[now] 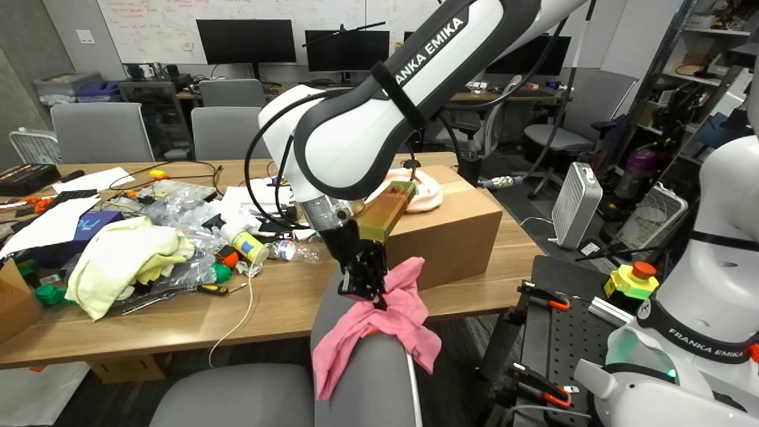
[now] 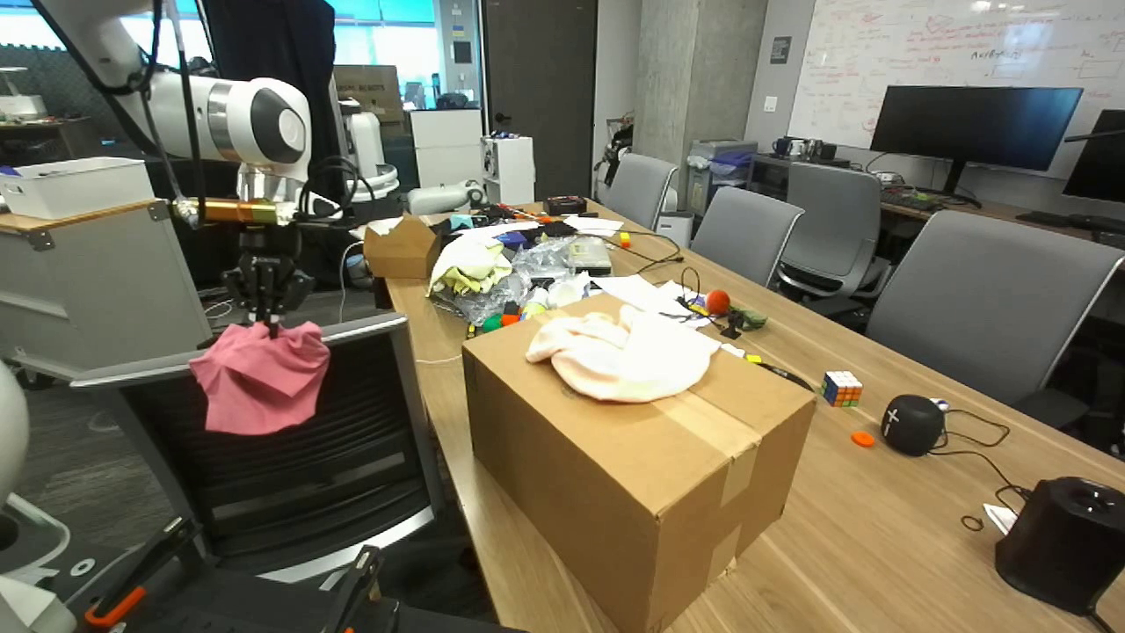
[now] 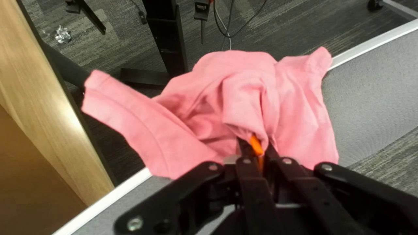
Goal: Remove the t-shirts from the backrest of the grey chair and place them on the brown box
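Note:
A pink t-shirt (image 1: 379,323) lies draped over the top of the grey chair's backrest (image 1: 370,388). It also shows in an exterior view (image 2: 264,382) and in the wrist view (image 3: 243,98). My gripper (image 1: 379,301) points down at it; its fingers, also seen in the wrist view (image 3: 256,147), are shut on a bunched fold of the pink cloth. A small orange piece shows between the fingers; what it is I cannot tell. The brown box (image 2: 571,448) stands on the table beside the chair. A pale cream-pink t-shirt (image 2: 628,356) lies crumpled on its top.
The wooden table (image 1: 273,296) carries a pale yellow cloth (image 1: 127,255), plastic bags, a bottle (image 1: 293,251) and tools. A Rubik's cube (image 2: 841,389) and black speakers (image 2: 912,425) are beyond the box. The base of my arm (image 1: 705,255) stands beside the chair.

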Controlling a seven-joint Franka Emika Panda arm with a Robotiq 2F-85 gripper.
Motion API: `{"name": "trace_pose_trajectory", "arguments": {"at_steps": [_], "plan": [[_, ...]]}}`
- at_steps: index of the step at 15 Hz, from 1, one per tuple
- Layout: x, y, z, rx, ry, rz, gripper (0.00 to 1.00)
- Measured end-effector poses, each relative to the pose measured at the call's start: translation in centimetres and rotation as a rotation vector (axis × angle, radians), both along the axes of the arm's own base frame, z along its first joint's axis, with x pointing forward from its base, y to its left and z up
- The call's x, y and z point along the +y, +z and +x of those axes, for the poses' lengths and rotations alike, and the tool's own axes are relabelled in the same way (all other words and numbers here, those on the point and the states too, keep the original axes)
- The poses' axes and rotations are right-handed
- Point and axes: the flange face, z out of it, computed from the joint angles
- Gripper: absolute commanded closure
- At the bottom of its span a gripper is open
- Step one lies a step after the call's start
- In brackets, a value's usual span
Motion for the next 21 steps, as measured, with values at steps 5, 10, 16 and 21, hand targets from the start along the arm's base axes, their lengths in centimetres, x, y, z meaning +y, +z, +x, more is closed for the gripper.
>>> {"name": "trace_pose_trajectory", "arguments": {"at_steps": [5, 10, 16, 21], "plan": [[-0.4, 0.6, 0.7, -0.018, -0.025, -0.006, 0.98], [-2.4, 5.7, 3.0, -0.141, -0.117, -0.009, 0.98], [-4.9, 13.8, 4.1, -0.291, -0.239, 0.001, 0.98], [-8.6, 18.7, 4.8, -0.378, -0.343, 0.007, 0.98]]}}
